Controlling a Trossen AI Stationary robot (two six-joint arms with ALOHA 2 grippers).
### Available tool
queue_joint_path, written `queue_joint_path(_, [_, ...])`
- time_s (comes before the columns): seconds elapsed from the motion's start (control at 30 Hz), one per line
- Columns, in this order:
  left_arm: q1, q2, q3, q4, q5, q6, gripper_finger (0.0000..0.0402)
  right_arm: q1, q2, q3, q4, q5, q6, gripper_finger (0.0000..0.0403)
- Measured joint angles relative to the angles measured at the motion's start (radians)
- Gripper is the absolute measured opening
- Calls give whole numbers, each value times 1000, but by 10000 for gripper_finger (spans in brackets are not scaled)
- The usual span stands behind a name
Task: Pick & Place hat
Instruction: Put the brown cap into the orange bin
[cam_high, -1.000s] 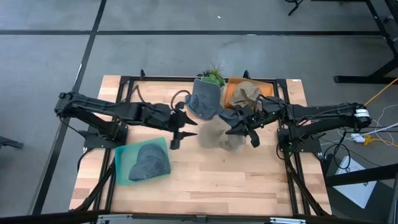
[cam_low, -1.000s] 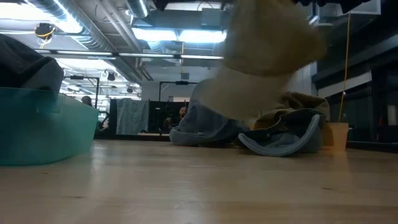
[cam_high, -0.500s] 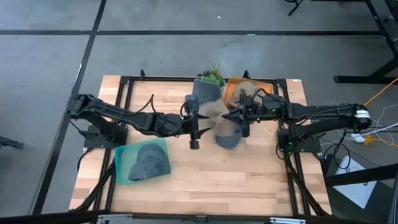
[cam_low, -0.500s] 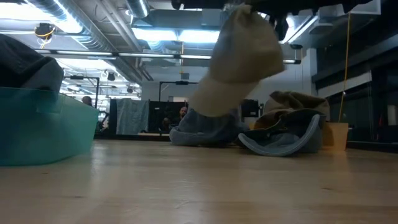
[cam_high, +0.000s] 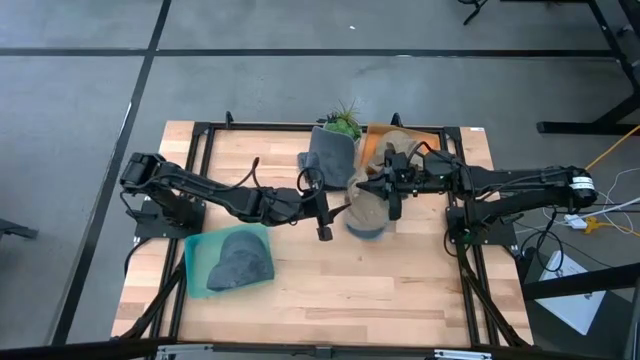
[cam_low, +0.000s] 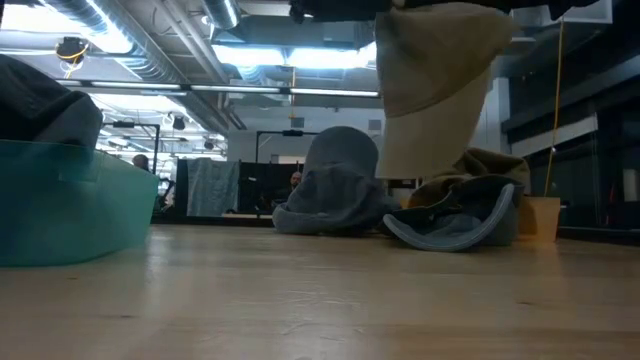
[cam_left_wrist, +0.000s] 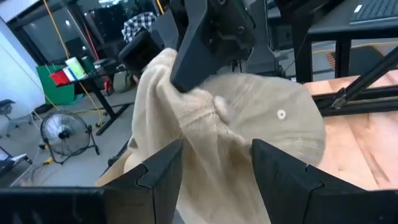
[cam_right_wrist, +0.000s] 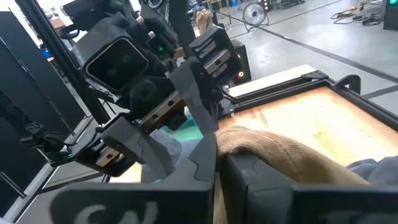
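Mid-table, the right gripper (cam_high: 384, 190) is clamped on a tan cap (cam_high: 366, 208), holding it in the air above the wooden table (cam_high: 400, 290). The left gripper (cam_high: 326, 212) sits just beside the cap with its fingers spread apart, facing it. This looks like a hand-over step: the cap is lifted but not yet placed. The likely next move is for the left fingers to close on the fabric before the right lets go (the teal bin (cam_high: 198, 268), already holding a grey hat (cam_high: 240, 258), seems the destination).

The low view shows the cap (cam_low: 432, 80) hanging clear of the table, with more hats (cam_low: 450, 215) heaped behind; the overhead view cannot show that height. The left wrist view shows the right gripper's (cam_left_wrist: 211, 34) pinch on bunched fabric.
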Motion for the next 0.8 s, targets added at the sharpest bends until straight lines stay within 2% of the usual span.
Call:
queue_joint_path(0.2, [11, 41, 0, 56, 48, -1, 185, 0, 33, 0, 13, -2, 2, 12])
queue_joint_path(0.5, [30, 62, 0, 89, 42, -1, 175, 0, 90, 0, 97, -75, 22, 12])
queue_joint_path(0.63, [29, 62, 0, 88, 11, 20, 128, 0, 90, 0, 98, -75, 26, 12])
queue_joint_path(0.8, [16, 62, 0, 83, -29, 78, 33, 0, 88, 0, 98, -77, 48, 12])
